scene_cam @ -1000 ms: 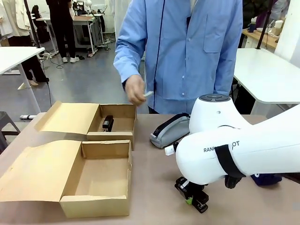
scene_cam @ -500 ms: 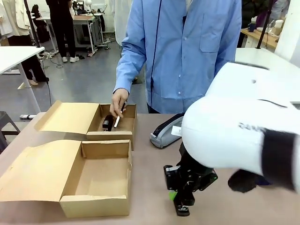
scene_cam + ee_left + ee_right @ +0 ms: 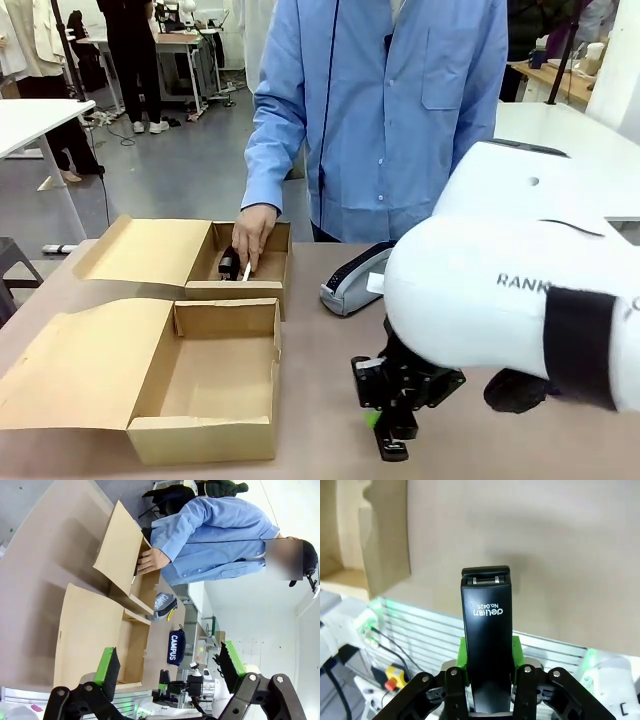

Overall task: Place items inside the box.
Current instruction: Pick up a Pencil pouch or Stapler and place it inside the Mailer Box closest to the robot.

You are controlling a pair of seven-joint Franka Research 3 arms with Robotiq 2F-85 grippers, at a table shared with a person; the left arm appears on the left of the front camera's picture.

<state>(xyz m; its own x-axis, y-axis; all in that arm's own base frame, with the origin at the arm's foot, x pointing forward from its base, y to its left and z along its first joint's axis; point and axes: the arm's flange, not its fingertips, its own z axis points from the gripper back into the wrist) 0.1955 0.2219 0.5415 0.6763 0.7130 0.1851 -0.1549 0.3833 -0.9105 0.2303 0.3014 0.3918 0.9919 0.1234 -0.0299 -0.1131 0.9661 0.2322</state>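
My right gripper [image 3: 388,415] is shut on a black stapler [image 3: 392,442], holding it just above the table right of the near open cardboard box [image 3: 205,438]. In the right wrist view the stapler [image 3: 486,625] stands between the green pads [image 3: 516,652], with that box's corner [image 3: 382,540] at the upper left. The person's hand [image 3: 250,228] holds a white marker pen [image 3: 246,271] inside the far box [image 3: 268,290], beside another black stapler [image 3: 228,266]. My left gripper [image 3: 168,652] hangs open high above the table.
A grey zippered pouch [image 3: 348,282] lies right of the far box. A navy pouch [image 3: 175,647] with white lettering lies farther right on the table. Both boxes have their lids [image 3: 80,365] folded out to the left. My right arm's white body [image 3: 520,290] hides the table's right side.
My right gripper has lifted the stapler and carried it left toward the near box. The person's hand has come down into the far box with the marker pen.
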